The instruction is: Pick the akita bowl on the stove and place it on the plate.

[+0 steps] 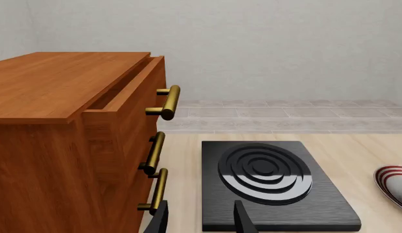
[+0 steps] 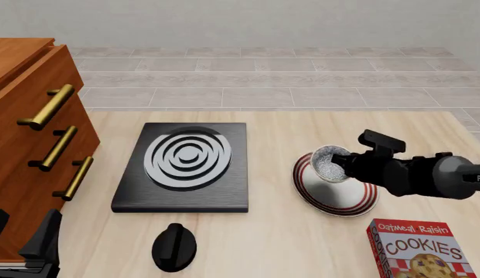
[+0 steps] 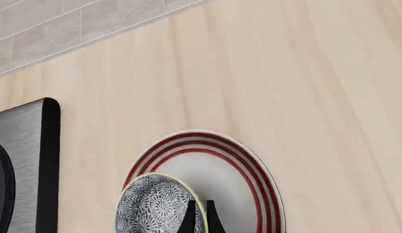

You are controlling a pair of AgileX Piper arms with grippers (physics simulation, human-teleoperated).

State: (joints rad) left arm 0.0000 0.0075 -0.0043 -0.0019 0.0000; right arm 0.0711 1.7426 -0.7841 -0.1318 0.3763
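Note:
The akita bowl (image 2: 330, 163), speckled grey-white inside, hangs tilted over the far-left part of the red-ringed plate (image 2: 338, 200). My right gripper (image 2: 351, 166) is shut on its rim. In the right wrist view the fingers (image 3: 190, 219) pinch the bowl (image 3: 152, 206) over the plate (image 3: 230, 177); I cannot tell whether bowl and plate touch. The black stove (image 2: 184, 168) lies left of the plate with nothing on its rings. My left gripper (image 2: 24, 243) stands open at the near left corner, and in its own view (image 1: 201, 222) it faces the stove (image 1: 272, 182).
A wooden cabinet (image 2: 27, 133) with brass handles stands at the left, its top drawer (image 1: 126, 99) slightly open. A black round knob (image 2: 174, 248) lies in front of the stove. A cookie box (image 2: 418, 252) sits at the near right.

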